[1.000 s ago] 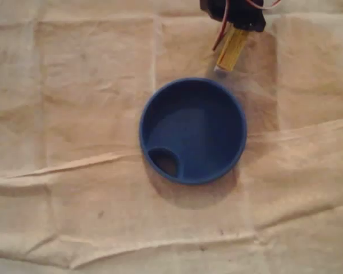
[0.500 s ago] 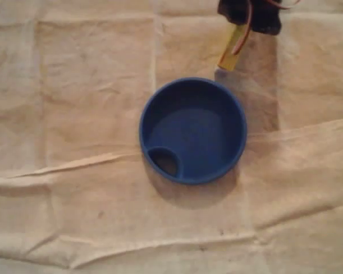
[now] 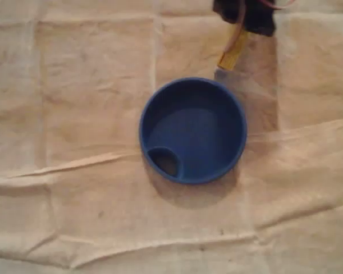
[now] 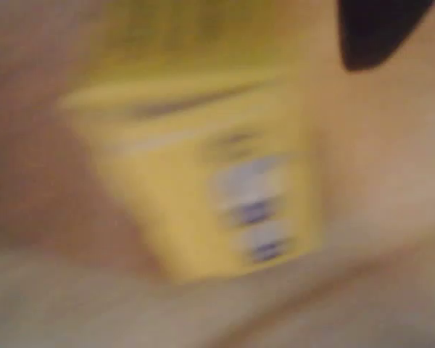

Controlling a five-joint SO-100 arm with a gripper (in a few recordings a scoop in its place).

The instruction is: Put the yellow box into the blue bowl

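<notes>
Right, the geometry that matters: the slim yellow cardboard box (image 3: 232, 50) sits just beyond the upper-right rim of the round blue plastic bowl (image 3: 192, 130) in the overhead view. It's near the rim but not over the opening.

Its long axis runs diagonally, with the lower end aimed at the bowl's rim and the upper end tucked under the black wrist housing (image 3: 247, 14). Jaws look closed on that upper end, with the box sticking out from them toward the bowl. The housing hides the contact itself, so that's my read, not a sighting.

Wrist view fits this: the box (image 4: 203, 174) is close up, blurred and tilted, with a dark shape (image 4: 377, 29) up and right of it, probably one of the jaws.

Can't tell from above whether the box is off the cloth. The grey patch (image 3: 220, 73) between its lower end and the bowl rim is likely shadow, which would suggest it's lifted.

The bowl is empty apart from a small moulded pocket (image 3: 164, 161) on the side away from the box. It stands on creased tan cloth (image 3: 74, 114) over the desk.

Next move, as I judge it: travel along the box's own axis toward bowl centre, high enough for the lower end to clear the near rim. The risk is that end clipping the rim, which would shove the bowl or twist the box in the jaws.
</notes>
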